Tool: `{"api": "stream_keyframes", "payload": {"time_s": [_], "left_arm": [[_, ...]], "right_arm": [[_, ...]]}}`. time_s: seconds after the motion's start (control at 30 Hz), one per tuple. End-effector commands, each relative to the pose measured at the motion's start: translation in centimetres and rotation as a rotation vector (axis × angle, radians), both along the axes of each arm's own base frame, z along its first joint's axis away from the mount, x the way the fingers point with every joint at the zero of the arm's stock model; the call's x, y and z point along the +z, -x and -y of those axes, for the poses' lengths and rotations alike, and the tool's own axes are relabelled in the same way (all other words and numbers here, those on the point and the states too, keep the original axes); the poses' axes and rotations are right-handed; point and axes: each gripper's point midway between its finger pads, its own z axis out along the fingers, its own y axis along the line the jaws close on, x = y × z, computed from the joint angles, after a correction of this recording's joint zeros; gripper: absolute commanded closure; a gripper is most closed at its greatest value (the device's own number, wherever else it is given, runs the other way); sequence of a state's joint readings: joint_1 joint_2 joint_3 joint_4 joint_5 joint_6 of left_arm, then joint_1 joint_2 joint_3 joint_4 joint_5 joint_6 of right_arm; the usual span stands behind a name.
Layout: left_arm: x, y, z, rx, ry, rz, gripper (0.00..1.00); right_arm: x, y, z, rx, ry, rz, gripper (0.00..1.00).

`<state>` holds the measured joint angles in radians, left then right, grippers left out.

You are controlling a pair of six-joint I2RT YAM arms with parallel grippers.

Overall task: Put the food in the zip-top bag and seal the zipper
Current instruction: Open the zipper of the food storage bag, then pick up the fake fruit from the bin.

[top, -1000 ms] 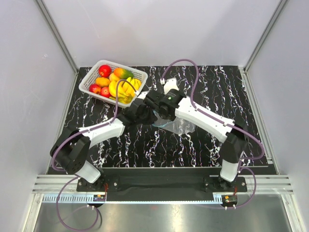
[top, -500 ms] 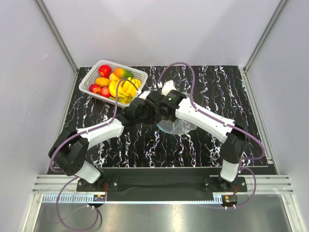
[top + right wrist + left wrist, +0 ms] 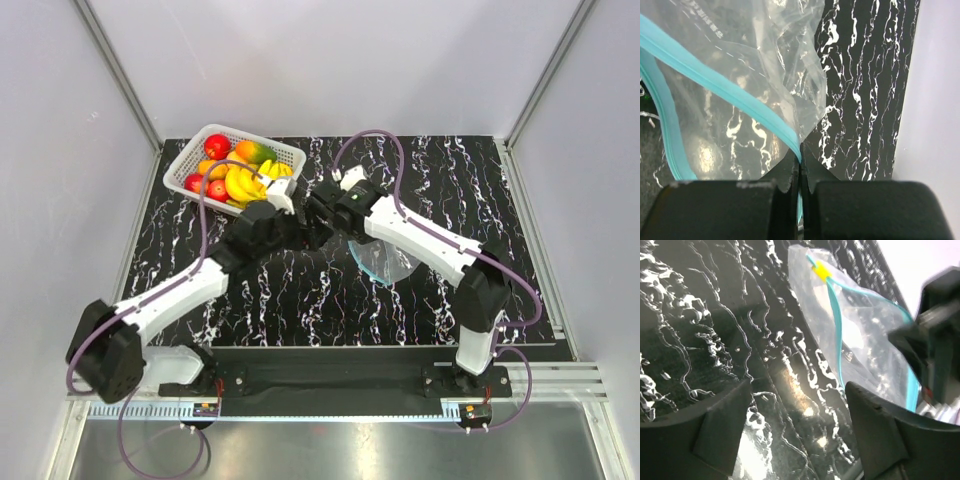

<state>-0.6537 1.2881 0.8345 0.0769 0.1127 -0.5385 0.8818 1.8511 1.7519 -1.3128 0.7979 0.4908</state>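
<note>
The zip-top bag [image 3: 382, 258] is clear and crinkly and hangs by its mouth edge at mid-table. My right gripper [image 3: 801, 156] is shut on the teal zipper [image 3: 715, 82] strip; in the top view the right gripper [image 3: 322, 212] sits at the bag's upper edge. In the left wrist view the bag [image 3: 865, 345] shows its zipper [image 3: 837, 335] and a yellow slider [image 3: 821, 271]. My left gripper [image 3: 797, 427] is open over bare table with nothing between its fingers, a little left of the bag. From above, the left gripper [image 3: 290, 222] lies between the bag and the food [image 3: 240, 178].
The food, bananas, red apples and orange fruits, fills a white lattice basket [image 3: 185, 165] at the table's back left. The black marbled table [image 3: 300, 300] is walled by grey panels. The two wrists are close together near the centre.
My left gripper has gone from shut to open, letting go of the bag, and moved up-left toward the basket. The right gripper keeps its hold on the zipper edge.
</note>
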Motion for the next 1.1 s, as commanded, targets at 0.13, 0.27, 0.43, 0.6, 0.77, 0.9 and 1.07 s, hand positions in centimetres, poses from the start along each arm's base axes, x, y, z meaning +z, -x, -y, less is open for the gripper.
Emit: {"api": "stream_keyframes", "payload": {"time_s": [0.13, 0.27, 0.43, 0.6, 0.77, 0.9, 1.07], "left_arm": [[2.9, -1.8, -5.3, 0.158, 0.012, 0.049, 0.14], [3.1, -5.0, -11.7, 0.413, -0.059, 0.038, 0.01], [3.0, -8.6, -20.1, 0.704, -0.23, -0.033, 0.01], [1.7, -12.2, -21.6, 0.713, -0.202, -0.085, 0.04], [0.5, -15.5, -22.2, 0.723, -0.264, -0.142, 0.04], [-1.7, -17.5, -22.8, 0.747, -0.33, -0.247, 0.04], [-5.1, -19.1, -22.8, 0.747, -0.338, -0.345, 0.04]], "right_arm": [[-1.0, -0.9, 0.3, 0.003, 0.026, -0.03, 1.0], [-1.2, -1.3, 0.3, 0.003, 0.03, -0.037, 1.0], [-0.6, -1.5, -0.1, 0.028, 0.003, -0.03, 1.0], [0.3, -1.7, -0.3, 0.041, -0.015, -0.012, 1.0], [0.5, -1.7, -0.4, 0.057, -0.026, -0.011, 1.0], [0.3, -1.8, -0.7, 0.069, -0.038, -0.013, 1.0], [-0.1, -1.8, -0.9, 0.074, -0.049, -0.018, 1.0]]}}
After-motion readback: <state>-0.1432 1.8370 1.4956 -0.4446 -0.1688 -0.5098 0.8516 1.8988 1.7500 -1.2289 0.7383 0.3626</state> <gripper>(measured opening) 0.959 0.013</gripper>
